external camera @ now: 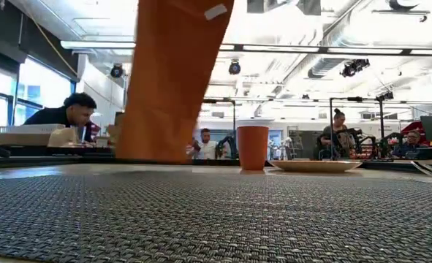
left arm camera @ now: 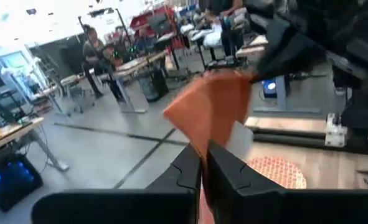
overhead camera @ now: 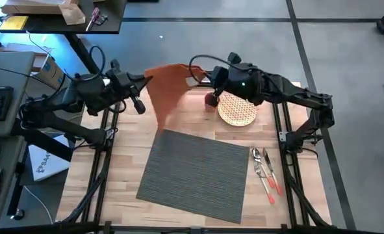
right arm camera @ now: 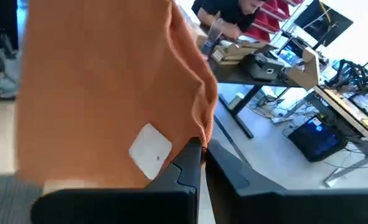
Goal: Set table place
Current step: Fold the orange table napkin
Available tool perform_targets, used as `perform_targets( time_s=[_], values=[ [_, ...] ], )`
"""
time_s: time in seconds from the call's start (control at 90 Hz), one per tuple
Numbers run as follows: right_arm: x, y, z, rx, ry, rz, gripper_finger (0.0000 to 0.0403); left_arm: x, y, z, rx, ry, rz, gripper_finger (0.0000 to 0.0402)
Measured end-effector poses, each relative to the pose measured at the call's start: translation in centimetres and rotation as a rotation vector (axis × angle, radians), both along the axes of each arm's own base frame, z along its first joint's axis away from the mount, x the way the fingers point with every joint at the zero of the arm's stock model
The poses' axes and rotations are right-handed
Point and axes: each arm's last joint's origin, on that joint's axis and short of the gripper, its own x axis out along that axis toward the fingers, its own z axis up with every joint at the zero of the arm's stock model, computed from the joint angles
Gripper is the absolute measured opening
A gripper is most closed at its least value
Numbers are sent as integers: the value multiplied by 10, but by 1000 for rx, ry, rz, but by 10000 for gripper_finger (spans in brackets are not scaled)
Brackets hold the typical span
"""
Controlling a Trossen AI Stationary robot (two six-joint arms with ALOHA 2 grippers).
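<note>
Left gripper (overhead camera: 141, 84) is pinched tight on one edge of the orange napkin (overhead camera: 167, 88), which hangs in the air above the far part of the table (overhead camera: 120, 175); in the left wrist view the cloth runs straight into the closed fingers (left arm camera: 190, 177). Right gripper (overhead camera: 206, 79) clamps the opposite edge, with the white tag (right arm camera: 150, 150) just beside its fingers (right arm camera: 185, 169), so the napkin is stretched between the two arms. The step in hand appears to be laying the napkin flat: it should go well if both arms keep the cloth taut, lower together at equal height, let the hanging edge touch the wood first, and release only once the cloth lies without folds. The placemat (overhead camera: 195, 174) lies flat and bare at the table's centre, near the front edge, slightly skewed to it. Beyond it, to the right, stands the orange cup (external camera: 253, 147); whether anything is in it cannot be told. Beside the cup sits the woven plate (overhead camera: 236, 108), with nothing on it. The cutlery (overhead camera: 266, 172) lies on the wood just right of the placemat.
</note>
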Motion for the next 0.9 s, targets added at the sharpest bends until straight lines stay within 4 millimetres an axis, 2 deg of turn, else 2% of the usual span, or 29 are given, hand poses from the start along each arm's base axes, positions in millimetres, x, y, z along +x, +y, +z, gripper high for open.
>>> perform_targets(
  time_s=[0.122,0.256,0.389,0.478,0.656,0.778,0.9],
  values=[
    [-3,21,-21,152,101,35,0,14,-11,-15,-106,65,-112,0],
    [-1,54,-61,318,239,86,0,35,-37,-54,-291,234,-208,0],
    [-1,94,-108,448,337,166,0,58,-81,-103,-481,339,-303,0],
    [-6,121,-136,530,393,222,0,65,-117,-126,-579,339,-352,0],
    [-15,161,-163,673,413,334,0,69,-175,-163,-739,335,-348,0],
    [-17,168,-169,704,401,330,0,68,-199,-182,-810,318,-278,0],
    [-9,149,-172,635,362,218,0,67,-198,-201,-778,314,-106,0]
  ],
)
